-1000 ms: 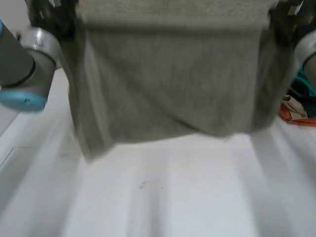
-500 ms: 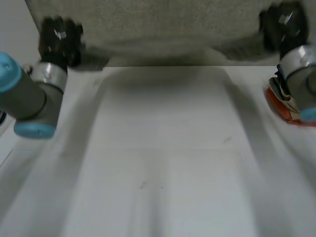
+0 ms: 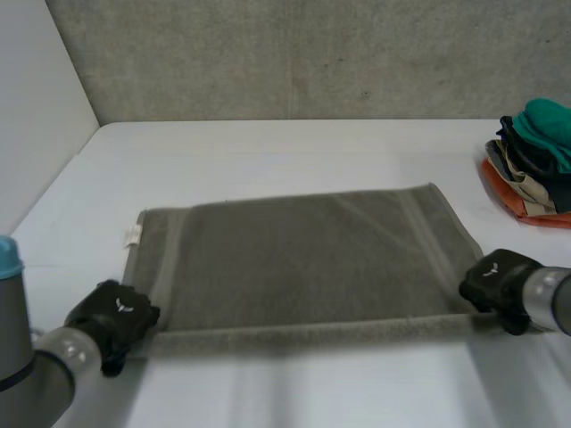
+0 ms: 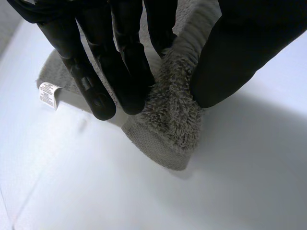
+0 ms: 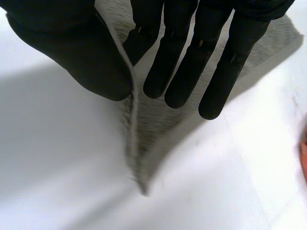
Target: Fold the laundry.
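Observation:
A grey-green towel (image 3: pixel 303 263) lies spread flat on the white table (image 3: pixel 294 152), with a small white label (image 3: pixel 132 235) at its far left corner. My left hand (image 3: pixel 114 319) holds the towel's near left corner (image 4: pixel 170 129), pinched between thumb and fingers (image 4: pixel 124 72). My right hand (image 3: pixel 496 283) holds the near right corner (image 5: pixel 136 143), its thumb and fingers (image 5: pixel 184 62) pinching the edge. Both near corners sit low at the table, slightly raised.
A pile of folded clothes (image 3: pixel 533 165) in teal, dark and orange sits at the table's far right edge. A grey wall (image 3: pixel 294 53) runs behind the table. Bare tabletop lies beyond the towel and in front of it.
The towel hung in the air in front of the camera, held up by both hands. It has swung outward and come down, and now lies flat on the table.

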Motion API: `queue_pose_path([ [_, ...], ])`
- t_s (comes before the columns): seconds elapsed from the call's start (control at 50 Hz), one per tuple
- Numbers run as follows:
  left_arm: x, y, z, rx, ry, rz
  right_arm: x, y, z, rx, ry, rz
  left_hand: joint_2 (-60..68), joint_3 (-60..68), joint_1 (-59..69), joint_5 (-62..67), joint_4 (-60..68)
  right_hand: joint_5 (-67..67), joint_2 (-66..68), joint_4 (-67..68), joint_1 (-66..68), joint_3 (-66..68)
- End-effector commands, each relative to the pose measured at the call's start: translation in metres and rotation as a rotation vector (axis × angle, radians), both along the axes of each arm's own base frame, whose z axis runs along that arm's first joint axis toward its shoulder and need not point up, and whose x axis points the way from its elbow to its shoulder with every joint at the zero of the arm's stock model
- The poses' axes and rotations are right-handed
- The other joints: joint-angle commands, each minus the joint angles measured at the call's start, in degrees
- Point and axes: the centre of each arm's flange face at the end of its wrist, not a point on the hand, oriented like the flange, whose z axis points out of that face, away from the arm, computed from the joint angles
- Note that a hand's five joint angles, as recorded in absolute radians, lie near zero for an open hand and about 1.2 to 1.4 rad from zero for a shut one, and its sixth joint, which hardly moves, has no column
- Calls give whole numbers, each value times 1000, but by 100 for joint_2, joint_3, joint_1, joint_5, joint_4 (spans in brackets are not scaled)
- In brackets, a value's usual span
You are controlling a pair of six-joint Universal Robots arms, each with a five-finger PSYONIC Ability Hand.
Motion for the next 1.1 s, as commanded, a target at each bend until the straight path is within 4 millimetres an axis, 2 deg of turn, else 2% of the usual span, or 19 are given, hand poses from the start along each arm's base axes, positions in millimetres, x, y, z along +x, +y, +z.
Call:
queue_pose_path([
  [0.02, -6, -20, 24, -178, 48, 5, -1, -11, 14, -144, -4, 9, 1147, 1164, 1326, 1398, 1106, 1129, 1267, 1135, 1435, 1177],
  [0.1, -18, -59, 18, -296, 86, 15, 23, -36, 3, -229, -101, 20, 1147, 1164, 1326, 1398, 1106, 1129, 1267, 1135, 1435, 1177],
  [0.14, -25, -81, 15, -349, 104, 21, 42, -51, 1, -304, -162, 41, 1147, 1164, 1326, 1398, 1106, 1129, 1267, 1135, 1435, 1177],
  [0.24, -38, -121, 7, -411, 112, 42, 67, -84, 0, -455, -217, 83, 1147, 1164, 1326, 1398, 1106, 1129, 1267, 1135, 1435, 1177],
  [0.26, -40, -126, 5, -414, 111, 46, 74, -99, -5, -505, -229, 90, 1147, 1164, 1326, 1398, 1106, 1129, 1267, 1135, 1435, 1177],
  [0.4, -57, -178, -6, -477, 111, 97, 89, -156, -21, -677, -267, 86, 1147, 1164, 1326, 1398, 1106, 1129, 1267, 1135, 1435, 1177],
  [0.56, -78, -223, -12, -566, 145, 97, 110, -194, -51, -755, -302, 123, 1147, 1164, 1326, 1398, 1106, 1129, 1267, 1135, 1435, 1177],
  [0.58, -81, -228, -13, -578, 153, 93, 111, -198, -53, -767, -301, 116, 516, 533, 695, 767, 476, 35, 173, 42, 342, 84],
  [0.62, -86, -229, -14, -583, 157, 78, 115, -203, -61, -781, -302, 113, -4883, -4865, -4704, -4631, -4923, -5871, -5733, -5865, -5565, -5823],
  [0.64, -89, -228, -15, -584, 161, 70, 117, -203, -62, -779, -311, 115, -5853, -5836, -5674, -5602, -5894, -5871, -5733, -5865, -5565, -5823],
  [0.66, -95, -225, -14, -590, 168, 55, 118, -202, -60, -780, -318, 115, -5022, -5004, -4843, -4770, -5062, -5871, -5733, -5865, -5565, -5823],
  [0.68, -98, -224, -13, -590, 172, 50, 120, -201, -56, -783, -328, 111, -5807, -5790, -5628, -5556, -5847, -5871, -5733, -5865, -5565, -5823],
  [0.76, -110, -211, -11, -584, 197, 23, 112, -197, -19, -781, -440, 26, -5853, -5836, -5674, -5602, -5894, -5871, -5733, -5865, -5565, -5823],
  [0.84, -110, -192, 16, -594, 245, 20, 101, -175, 32, -747, -597, -68, -5853, -5836, -5674, -5602, -5894, -5871, -5733, -5865, -5565, -5823],
  [0.86, -108, -189, 22, -594, 258, 20, 97, -161, 50, -721, -640, -76, -5853, -5836, -5674, -5602, -5894, -5871, -5733, -5865, -5565, -5823],
  [0.88, -105, -181, 30, -592, 280, 26, 95, -153, 57, -705, -655, -75, -5853, -5836, -5674, -5602, -5894, -5871, -5733, -5865, -5565, -5823],
  [0.92, -102, -172, 36, -583, 303, 34, 87, -142, 61, -654, -662, -80, -5853, -5836, -5674, -5602, -5894, -5871, -5733, -5865, -5565, -5823],
  [1.0, -93, -151, 50, -556, 382, 55, 44, -124, 54, -473, -617, -149, -5853, -5836, -5674, -5602, -5894, -5871, -5733, -5865, -5565, -5823],
  [1.1, -93, -122, 52, -449, 538, -2, 26, -104, 33, -253, -578, -206, -5853, -5836, -5674, -5602, -5894, -4721, -4583, -4714, -4414, -4673],
])
